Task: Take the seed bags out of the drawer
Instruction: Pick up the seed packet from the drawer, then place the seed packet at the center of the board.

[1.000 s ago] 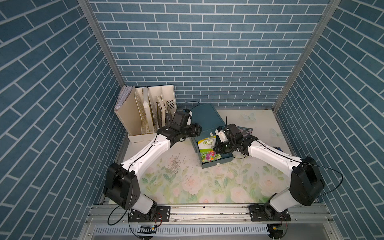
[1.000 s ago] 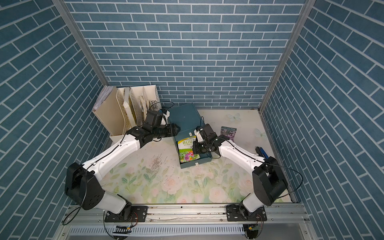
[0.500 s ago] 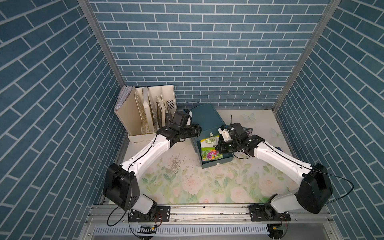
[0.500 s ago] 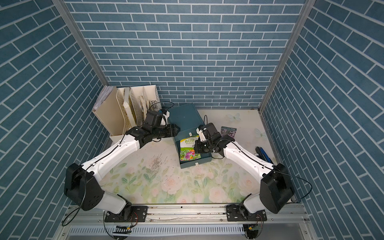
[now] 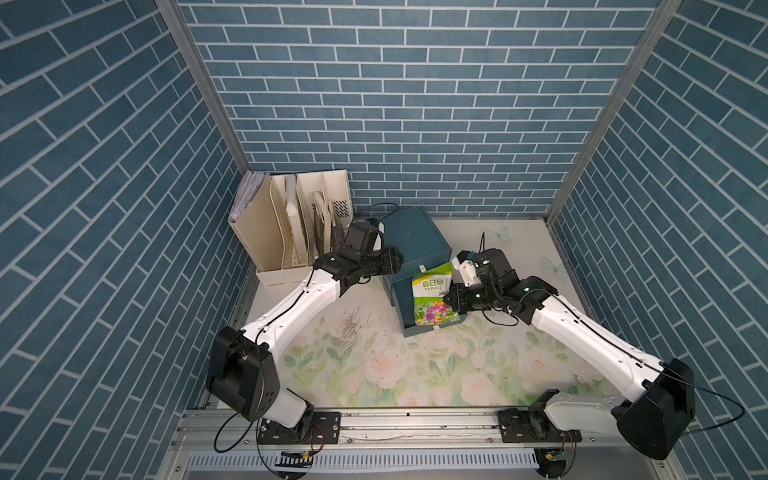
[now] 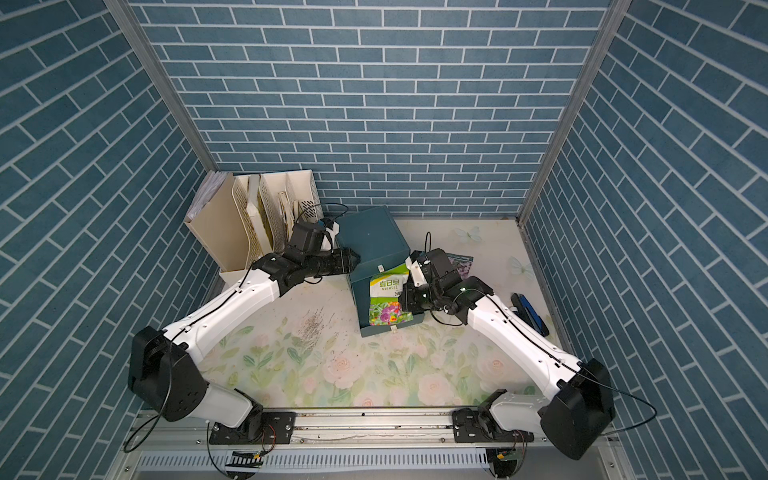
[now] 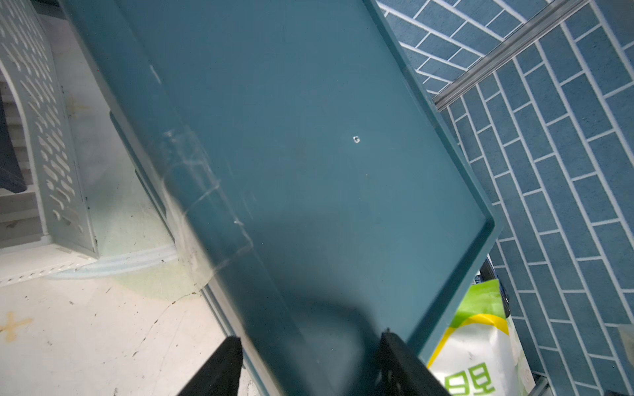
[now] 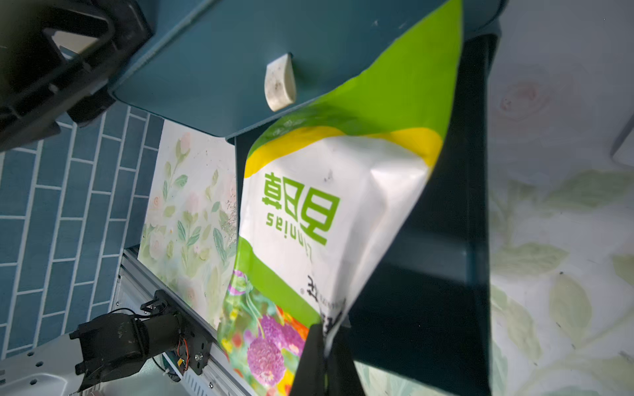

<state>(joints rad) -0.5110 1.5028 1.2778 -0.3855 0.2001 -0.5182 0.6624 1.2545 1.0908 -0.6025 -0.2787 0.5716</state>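
Observation:
A teal cabinet point(image 5: 411, 237) stands at the back middle, with its drawer point(image 5: 401, 299) pulled out toward the front. My right gripper point(image 8: 326, 329) is shut on one edge of the green-white seed bag point(image 5: 432, 299). That bag hangs tilted over the open drawer, its top against the cabinet front. A purple seed bag point(image 6: 462, 266) lies on the mat behind my right wrist. My left gripper point(image 7: 310, 360) is part open at the cabinet's left top edge, one finger on each side of it. In both top views the right gripper point(image 6: 405, 301) sits at the bag's right edge.
A beige file organiser point(image 5: 291, 232) stands at the back left, close behind my left arm. Dark blue pens point(image 6: 530, 311) lie by the right wall. Dark specks point(image 5: 349, 328) are scattered on the flowered mat in front of the cabinet.
The right arm has swung a little to the right, lifting the green-white seed bag higher over the drawer. The left arm and the cabinet have not moved.

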